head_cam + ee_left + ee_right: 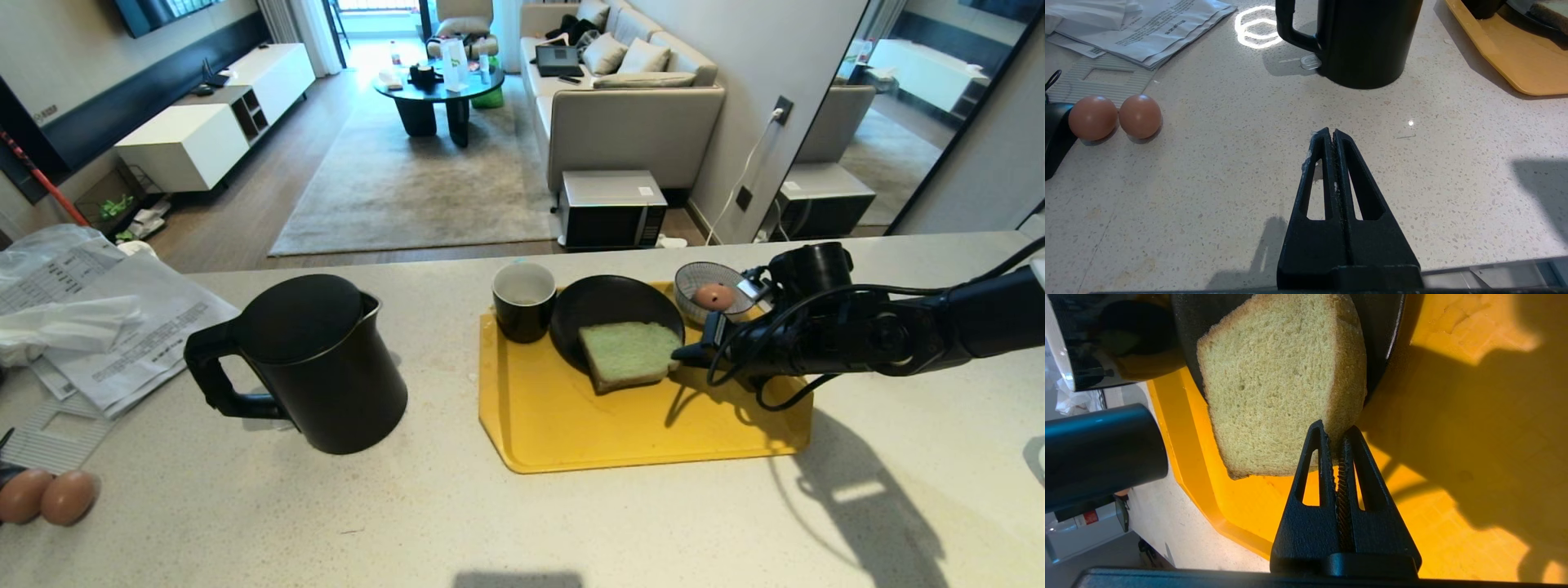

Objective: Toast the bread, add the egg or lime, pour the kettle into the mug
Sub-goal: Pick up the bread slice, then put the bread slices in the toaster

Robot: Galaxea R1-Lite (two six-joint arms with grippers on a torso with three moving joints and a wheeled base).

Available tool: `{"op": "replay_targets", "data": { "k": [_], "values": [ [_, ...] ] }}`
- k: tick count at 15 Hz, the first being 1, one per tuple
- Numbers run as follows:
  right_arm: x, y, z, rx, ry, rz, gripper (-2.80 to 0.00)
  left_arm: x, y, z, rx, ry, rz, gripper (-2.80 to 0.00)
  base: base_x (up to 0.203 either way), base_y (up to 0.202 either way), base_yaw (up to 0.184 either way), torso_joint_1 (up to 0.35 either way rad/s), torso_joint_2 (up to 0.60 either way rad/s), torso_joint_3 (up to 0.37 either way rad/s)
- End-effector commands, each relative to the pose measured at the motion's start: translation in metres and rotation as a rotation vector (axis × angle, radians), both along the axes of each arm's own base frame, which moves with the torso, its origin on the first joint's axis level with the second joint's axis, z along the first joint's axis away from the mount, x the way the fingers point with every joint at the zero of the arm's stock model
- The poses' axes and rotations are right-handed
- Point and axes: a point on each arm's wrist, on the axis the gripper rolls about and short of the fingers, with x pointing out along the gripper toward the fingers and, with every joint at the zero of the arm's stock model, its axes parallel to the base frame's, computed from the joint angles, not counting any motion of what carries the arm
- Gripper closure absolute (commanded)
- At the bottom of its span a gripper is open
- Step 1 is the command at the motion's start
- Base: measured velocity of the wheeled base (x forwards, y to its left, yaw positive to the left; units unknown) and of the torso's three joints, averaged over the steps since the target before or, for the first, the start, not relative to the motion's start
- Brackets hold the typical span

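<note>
Head view: one kettle (314, 359) stands left of centre on the table (245, 523), and one yellow tray (637, 416) lies at centre right. On the tray sit one mug (522, 300), one black plate (608, 314) and one small striped bowl (712, 292) with one egg in it (713, 296). One slice of bread (627, 353) lies half on the plate, its lower edge overhanging onto the tray. Two more eggs (45, 496) rest at the lower left edge, with papers (106, 327) above them. The right gripper (679, 354) reaches in from the right and meets the right edge of the bread, just beside the bowl.

Left wrist view: the left gripper (1330, 132) hangs over bare table at frame centre, jaws pressed together with nothing between them. The kettle stands at top centre, well apart from it; the two eggs lie at the left, and a corner of the tray shows upper right.

Right wrist view: the right gripper (1334, 430) is clamped narrowly on the crust at one edge of the bread (1274, 384), which fills the upper centre of the frame.
</note>
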Motion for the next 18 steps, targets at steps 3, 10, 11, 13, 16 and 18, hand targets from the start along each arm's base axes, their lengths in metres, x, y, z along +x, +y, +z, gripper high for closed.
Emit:
{"op": "replay_targets", "data": {
  "k": [3,10,11,13,16,18],
  "values": [
    [-0.011,-0.004,0.022,0.014,-0.048,-0.007,0.00,0.000,0.000,0.000,0.000,0.000,0.000,0.00,0.000,0.000,0.000,0.000,0.00,0.000],
    [-0.064,-0.012,0.099,0.077,-0.188,-0.027,0.00,0.000,0.000,0.000,0.000,-0.001,0.000,0.00,0.000,0.000,0.000,0.000,0.00,0.000],
    [-0.072,-0.014,0.107,0.083,-0.209,-0.027,0.00,0.000,0.000,0.000,0.000,-0.001,0.000,0.00,0.000,0.000,0.000,0.000,0.00,0.000],
    [-0.091,-0.017,0.123,0.091,-0.262,-0.027,0.00,0.000,0.000,0.000,0.000,-0.001,0.000,0.00,0.000,0.000,0.000,0.000,0.00,0.000],
    [-0.122,-0.024,0.146,0.062,-0.357,-0.027,0.00,0.000,0.000,0.000,-0.003,0.000,0.000,0.00,0.000,0.000,0.000,0.000,0.00,0.000],
    [-0.142,-0.030,0.154,-0.056,-0.441,-0.042,0.00,0.000,0.000,0.000,-0.003,0.002,0.000,0.00,0.000,0.000,0.000,0.000,0.00,0.000]
  ]
}}
